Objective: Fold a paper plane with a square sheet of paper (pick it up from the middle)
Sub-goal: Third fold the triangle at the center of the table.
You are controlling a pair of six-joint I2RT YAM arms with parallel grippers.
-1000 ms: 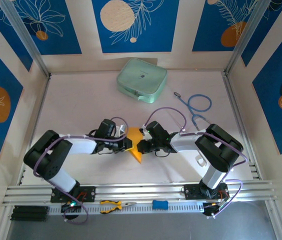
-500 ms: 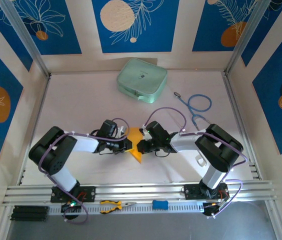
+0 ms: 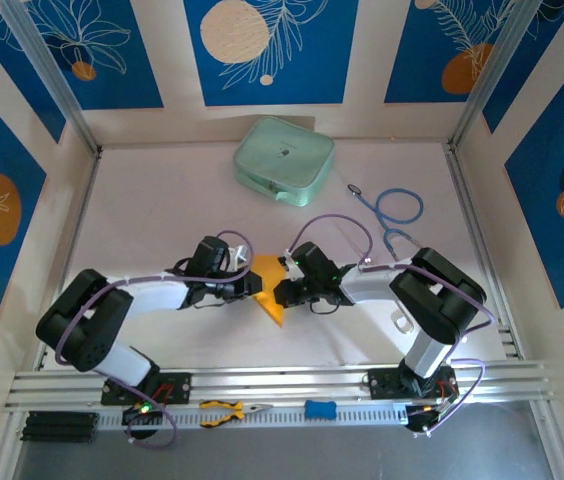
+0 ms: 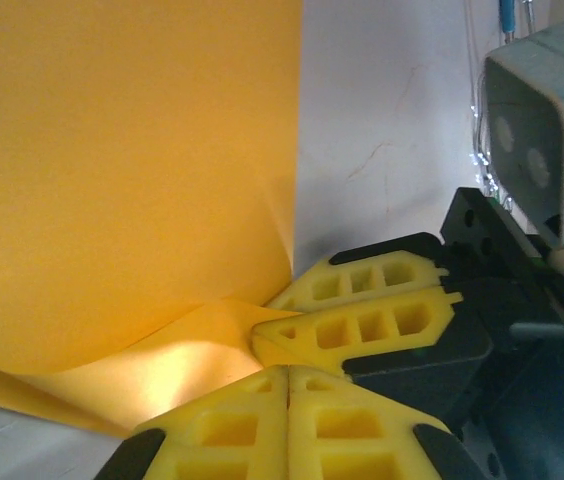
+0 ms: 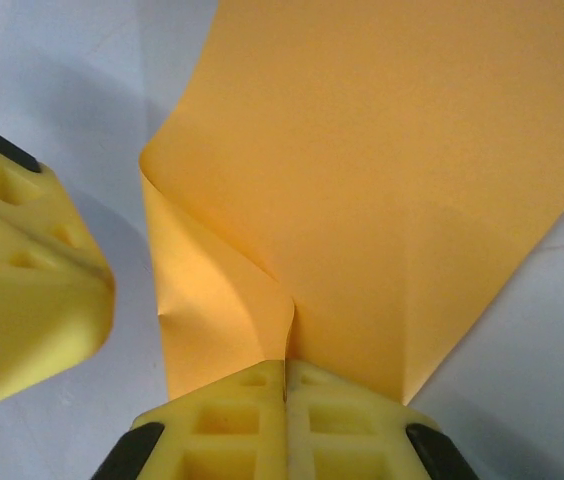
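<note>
The orange-yellow square sheet of paper (image 3: 274,308) lies mid-table, partly folded, with a pointed end toward the near edge. My right gripper (image 3: 280,292) is shut on it: in the right wrist view a raised crease of the sheet (image 5: 392,180) runs into the closed seam of that gripper (image 5: 285,368). My left gripper (image 3: 258,287) is shut at the sheet's left side. In the left wrist view that gripper (image 4: 287,372) has nothing in its seam and the paper (image 4: 132,180) curls just ahead of it. The right gripper's fingers (image 4: 372,320) cross close in front.
A pale green case (image 3: 284,160) sits at the back centre. A blue stethoscope (image 3: 394,215) lies at the back right. Orange-handled pliers (image 3: 230,409) and a small blue object (image 3: 320,408) rest on the front rail.
The left arm's elbow and shoulder have swung left and lower. Both grippers and the paper stay where they were.
</note>
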